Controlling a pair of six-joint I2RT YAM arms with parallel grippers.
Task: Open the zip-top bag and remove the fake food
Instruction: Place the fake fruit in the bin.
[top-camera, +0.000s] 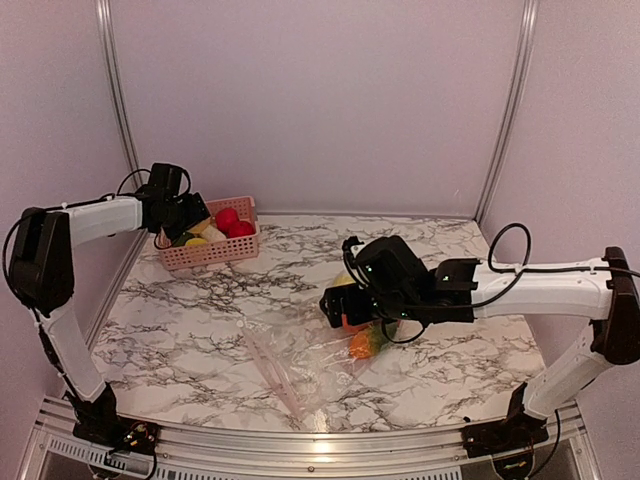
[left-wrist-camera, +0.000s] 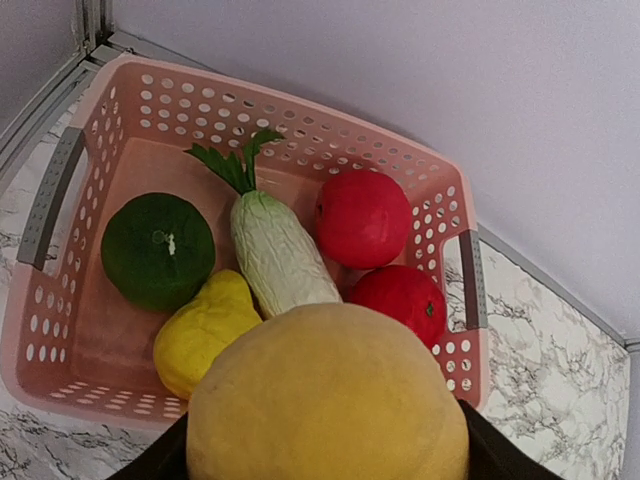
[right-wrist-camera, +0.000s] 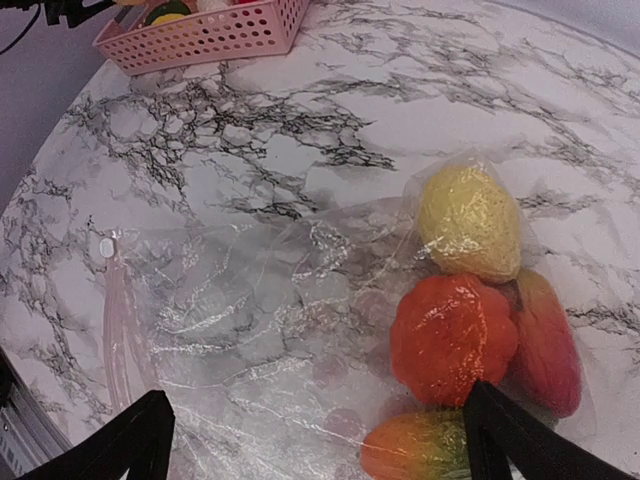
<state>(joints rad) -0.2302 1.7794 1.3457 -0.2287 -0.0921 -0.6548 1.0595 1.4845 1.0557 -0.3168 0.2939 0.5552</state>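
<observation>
While walled (top-camera: 320, 100) in plain lilac, shows a white, black-veined marble table (top-camera: 200, 300). Hovers the right gripper (right-wrist-camera: 320, 400), jaws wide, over the clear zip-top bag (right-wrist-camera: 250, 300) lying flat near the front edge, fake food (right-wrist-camera: 453, 338) bunched inside at one end. Clamps a yellow fruit (left-wrist-camera: 325, 395) in the left gripper (left-wrist-camera: 320, 460) above the pink basket (left-wrist-camera: 300, 120), back left.

Basket (left-wrist-camera: 300, 120) crowded; zip-top bag (top-camera: 290, 365) apparently blocks centre.

Left pincer (top-camera: 192, 222) clamped on yellow fruit (left-wrist-camera: 330, 400), arm outstretched — right pincer (right-wrist-camera: 320, 435) wide open, pointing down.
</observation>
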